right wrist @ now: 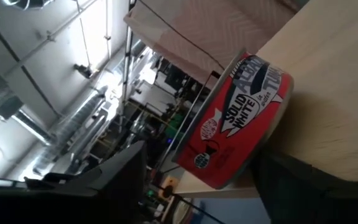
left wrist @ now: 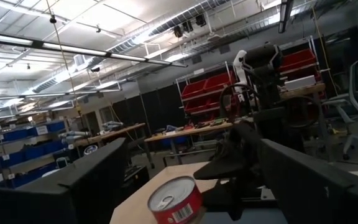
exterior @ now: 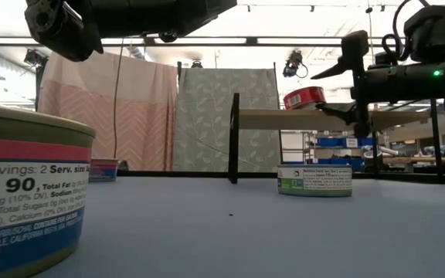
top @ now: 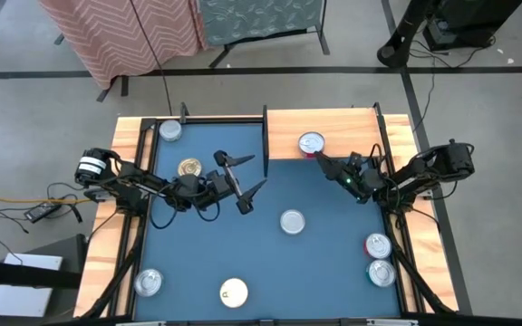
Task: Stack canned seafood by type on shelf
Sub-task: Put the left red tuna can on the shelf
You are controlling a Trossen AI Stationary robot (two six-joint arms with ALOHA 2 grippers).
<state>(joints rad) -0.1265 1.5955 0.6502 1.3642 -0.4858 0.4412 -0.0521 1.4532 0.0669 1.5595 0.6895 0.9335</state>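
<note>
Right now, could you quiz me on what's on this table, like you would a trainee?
1. True or false: the red tin is on the wooden shelf.
2. Which gripper is beside that tin: A) left gripper or B) right gripper?
3. Fill in: the gold-lidded tin sits on the ____ tabletop.

Key: 1 true; 2 B, its fingers spread open beside the tin; 3 blue.

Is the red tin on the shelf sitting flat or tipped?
Tipped. In the low view the red tin leans with one edge raised off the shelf, right pincer open beside it.
</note>
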